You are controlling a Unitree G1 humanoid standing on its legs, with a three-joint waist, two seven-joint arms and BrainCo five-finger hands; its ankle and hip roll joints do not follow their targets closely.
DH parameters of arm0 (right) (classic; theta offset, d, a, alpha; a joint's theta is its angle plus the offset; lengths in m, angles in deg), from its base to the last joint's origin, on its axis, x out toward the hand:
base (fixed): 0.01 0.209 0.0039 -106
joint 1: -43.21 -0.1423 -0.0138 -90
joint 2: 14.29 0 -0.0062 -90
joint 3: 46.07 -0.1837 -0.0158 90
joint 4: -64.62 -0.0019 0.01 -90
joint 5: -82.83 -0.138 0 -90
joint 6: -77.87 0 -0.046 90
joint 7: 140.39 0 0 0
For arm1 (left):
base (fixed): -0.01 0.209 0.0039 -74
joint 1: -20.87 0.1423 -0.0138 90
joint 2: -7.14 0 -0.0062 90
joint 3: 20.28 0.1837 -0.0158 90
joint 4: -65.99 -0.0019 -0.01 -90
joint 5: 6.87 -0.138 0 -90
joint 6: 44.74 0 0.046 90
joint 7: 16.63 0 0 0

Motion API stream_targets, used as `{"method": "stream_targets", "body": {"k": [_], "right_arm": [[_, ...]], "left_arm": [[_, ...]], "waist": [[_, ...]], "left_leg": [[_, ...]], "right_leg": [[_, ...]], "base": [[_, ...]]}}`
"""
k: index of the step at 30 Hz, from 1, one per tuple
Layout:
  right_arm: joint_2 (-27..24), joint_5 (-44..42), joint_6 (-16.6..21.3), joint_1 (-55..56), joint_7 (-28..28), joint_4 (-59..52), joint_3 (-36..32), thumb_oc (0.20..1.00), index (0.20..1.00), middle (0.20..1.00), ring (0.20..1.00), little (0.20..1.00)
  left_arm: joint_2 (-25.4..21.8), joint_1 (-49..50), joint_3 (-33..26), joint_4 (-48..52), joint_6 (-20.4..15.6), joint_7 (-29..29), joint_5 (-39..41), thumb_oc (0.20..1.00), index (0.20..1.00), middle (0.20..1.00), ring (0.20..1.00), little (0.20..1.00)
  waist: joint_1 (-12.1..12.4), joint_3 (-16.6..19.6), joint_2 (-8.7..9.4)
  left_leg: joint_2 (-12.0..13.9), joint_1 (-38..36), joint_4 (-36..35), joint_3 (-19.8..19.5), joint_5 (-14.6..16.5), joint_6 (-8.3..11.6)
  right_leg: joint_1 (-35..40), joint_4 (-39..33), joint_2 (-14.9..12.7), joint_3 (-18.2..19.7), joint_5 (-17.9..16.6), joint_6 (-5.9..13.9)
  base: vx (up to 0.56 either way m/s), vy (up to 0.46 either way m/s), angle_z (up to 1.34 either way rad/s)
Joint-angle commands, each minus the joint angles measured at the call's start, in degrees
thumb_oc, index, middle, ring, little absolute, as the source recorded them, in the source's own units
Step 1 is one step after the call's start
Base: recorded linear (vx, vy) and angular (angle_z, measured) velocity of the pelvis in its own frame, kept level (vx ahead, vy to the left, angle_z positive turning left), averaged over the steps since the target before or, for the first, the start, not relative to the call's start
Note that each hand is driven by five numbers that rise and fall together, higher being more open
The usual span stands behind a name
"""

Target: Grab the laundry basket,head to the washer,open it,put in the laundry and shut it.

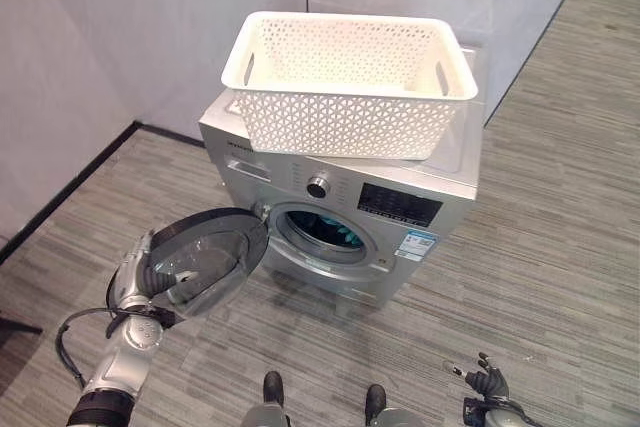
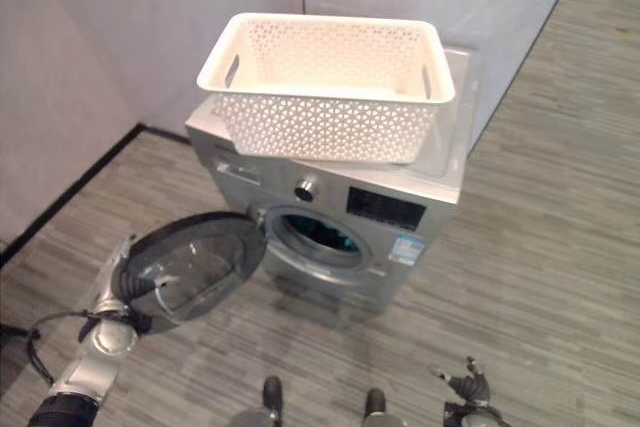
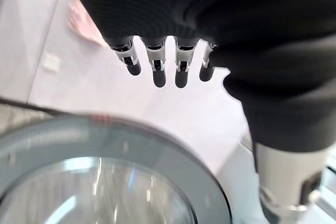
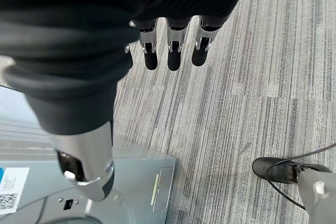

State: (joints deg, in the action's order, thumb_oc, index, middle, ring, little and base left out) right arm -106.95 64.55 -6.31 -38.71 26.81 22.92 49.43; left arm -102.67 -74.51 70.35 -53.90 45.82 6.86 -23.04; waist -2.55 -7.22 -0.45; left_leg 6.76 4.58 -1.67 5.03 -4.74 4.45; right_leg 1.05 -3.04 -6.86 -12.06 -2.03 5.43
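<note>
The white lattice laundry basket (image 1: 345, 82) stands empty on top of the silver washer (image 1: 400, 202). The washer's round door (image 1: 205, 262) is swung open to the left. Something teal (image 1: 345, 235) lies inside the drum. My left hand (image 1: 135, 282) is at the outer edge of the door; in its wrist view the fingers (image 3: 157, 72) are straight just above the door's grey rim (image 3: 157, 145). Low at the right, my right hand (image 1: 488, 382) hangs clear of the washer, its fingers (image 4: 173, 56) straight and holding nothing.
Grey partition walls (image 1: 150, 27) stand behind and to the left of the washer, with a dark skirting strip (image 1: 70, 197) along the floor. Striped grey carpet (image 1: 560, 207) spreads in front and to the right.
</note>
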Motion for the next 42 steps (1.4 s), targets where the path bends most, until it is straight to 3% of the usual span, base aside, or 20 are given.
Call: {"method": "stream_targets", "body": {"k": [1,3,4,6,9,14,20,25,36,40,42], "right_arm": [[-2.26,1.46,-0.19,-0.41,2.06,-4.16,-1.54,1.000,1.000,1.000,1.000,1.000],[-2.44,1.72,-0.55,-0.14,2.66,-4.64,-1.71,1.000,1.000,1.000,1.000,1.000],[-3.30,2.52,-1.49,0.63,4.44,-7.00,-1.34,1.000,1.000,1.000,1.000,1.000],[-3.23,2.53,-1.50,0.60,4.44,-7.01,-1.45,1.000,1.000,1.000,1.000,1.000],[-3.76,2.58,-1.26,-1.00,5.66,-5.90,1.61,1.000,1.000,1.000,1.000,1.000],[-3.18,1.03,-1.45,-3.89,6.86,-3.39,5.22,1.000,1.000,1.000,1.000,1.000],[-2.81,-0.94,-0.72,-5.34,7.46,-3.35,8.18,1.000,1.000,1.000,1.000,1.000],[-2.91,-1.41,-0.49,-5.64,7.38,-4.23,9.04,1.000,1.000,1.000,1.000,1.000],[-4.14,-1.33,-0.45,-3.68,8.27,-8.92,8.61,1.000,1.000,1.000,1.000,1.000],[-5.15,-0.72,-0.38,-2.97,7.97,-11.32,7.24,1.000,1.000,1.000,1.000,1.000],[-5.49,-0.53,-0.12,-3.10,7.32,-12.21,6.16,1.000,1.000,1.000,1.000,1.000]], "left_arm": [[-5.09,-4.80,-4.34,-3.29,0.57,1.10,3.16,1.000,1.000,1.000,1.000,1.000],[-6.71,-6.02,-4.67,-5.99,0.50,-0.12,5.35,1.000,1.000,1.000,1.000,1.000],[-13.20,-11.60,-3.13,-15.10,1.07,-3.49,9.28,1.000,1.000,1.000,1.000,1.000],[-13.25,-11.89,-2.92,-15.28,0.99,-3.47,9.33,1.000,1.000,1.000,1.000,1.000],[-18.76,-27.29,5.91,-30.35,1.15,-8.81,13.71,1.000,1.000,1.000,1.000,1.000],[-20.85,-39.41,14.96,-41.06,2.28,-15.15,14.32,1.000,1.000,1.000,1.000,1.000],[-21.36,-46.30,20.20,-44.95,2.92,-16.16,12.53,1.000,1.000,1.000,1.000,1.000],[-21.54,-46.03,19.37,-47.49,4.07,-17.68,12.52,1.000,1.000,1.000,1.000,1.000],[-27.43,-41.04,16.97,-52.78,6.54,-18.19,5.28,1.000,1.000,1.000,1.000,1.000],[-25.99,-35.63,13.63,-52.86,6.08,-19.41,6.09,1.000,1.000,1.000,1.000,1.000],[-22.57,-32.18,11.79,-51.94,5.34,-19.90,7.62,1.000,1.000,1.000,1.000,1.000]], "waist": [[-1.30,-0.47,0.15],[-1.52,-0.23,-0.03],[-2.47,-0.58,-0.15],[-2.37,-0.48,-0.17],[-3.53,-2.50,0.74],[-3.82,-4.84,1.91],[-4.07,-6.30,3.11],[-3.92,-7.06,3.88],[-4.12,-7.66,6.25],[-4.43,-7.98,6.91],[-4.66,-8.25,7.20]], "left_leg": [[1.11,3.16,0.93,-2.79,-1.14,-0.35],[1.16,2.49,-0.06,-2.43,-1.35,-0.23],[1.36,1.21,-1.73,-0.87,-1.44,-0.05],[1.39,1.48,-1.74,-0.89,-1.61,-0.08],[1.47,2.85,-2.25,0.44,-1.55,-0.30],[1.44,5.47,-1.92,1.43,-1.42,-0.66],[1.25,8.38,-0.43,1.67,-1.17,-0.96],[1.26,10.24,0.75,2.00,-0.91,-1.17],[2.25,10.21,1.33,2.40,0.67,-0.70],[2.65,10.64,1.73,2.48,0.74,-0.65],[2.79,10.91,1.89,2.36,0.77,-0.63]], "right_leg": [[-1.59,6.99,3.25,-0.64,9.77,-3.13],[-1.65,6.76,3.28,-0.41,9.44,-2.92],[-2.03,6.74,3.26,0.46,8.89,-2.38],[-2.23,6.60,3.30,0.44,8.65,-2.38],[-4.96,6.56,3.44,1.39,7.24,-1.71],[-7.97,6.46,2.97,1.97,6.01,-1.22],[-10.55,6.72,2.68,2.32,5.22,-1.20],[-11.97,6.79,2.56,2.18,4.89,-1.23],[-12.80,6.70,3.24,3.38,5.40,-0.95],[-13.24,6.72,3.56,3.55,5.26,-0.99],[-13.50,6.63,3.85,3.67,5.21,-1.12]], "base": [[0.13,0.102,-0.13],[0.09,0.079,-0.23],[0.06,0.069,-0.21],[0.03,0.049,-0.13],[-0.03,0.034,-0.14],[-0.07,0.024,-0.19],[-0.05,0.008,-0.04],[-0.01,-0.001,0.00],[0.03,-0.015,-0.06],[0.01,-0.015,-0.09],[0.00,0.000,0.00]]}}
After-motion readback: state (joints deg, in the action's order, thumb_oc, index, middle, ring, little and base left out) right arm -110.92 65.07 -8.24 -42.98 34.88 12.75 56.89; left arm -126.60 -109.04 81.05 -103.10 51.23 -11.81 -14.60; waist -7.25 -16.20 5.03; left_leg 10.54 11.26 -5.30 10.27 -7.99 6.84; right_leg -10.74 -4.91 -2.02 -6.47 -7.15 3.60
